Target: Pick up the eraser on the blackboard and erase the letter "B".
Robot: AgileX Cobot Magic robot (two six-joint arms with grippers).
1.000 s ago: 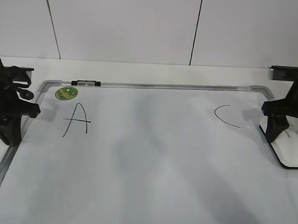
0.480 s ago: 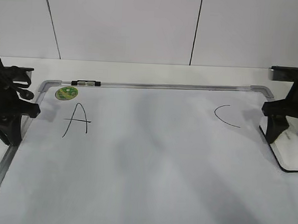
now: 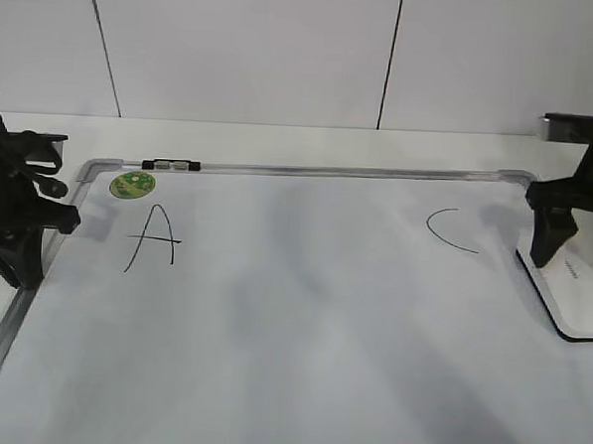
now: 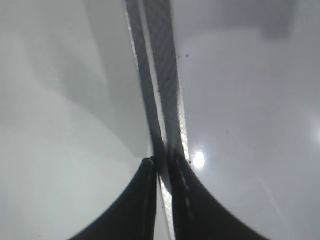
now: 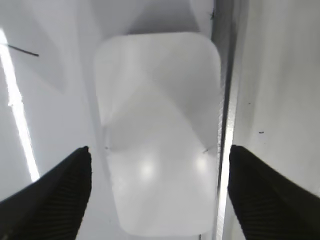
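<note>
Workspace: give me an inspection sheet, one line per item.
Surface: whiteboard lying flat on a white table.
Job's things: eraser lies at the board's right edge; no "B" visible, only "A" and a "C" curve.
Clutter: green magnet and a small clip on the top frame.
Claws: right claw open, straddling the eraser without touching; left claw nearly closed over the left frame, empty.
Cables: nothing seen.
Surroundings: white panelled wall.

White eraser point(image 3: 575, 288) lies flat at blackboard's point(image 3: 301, 322) right edge.
</note>
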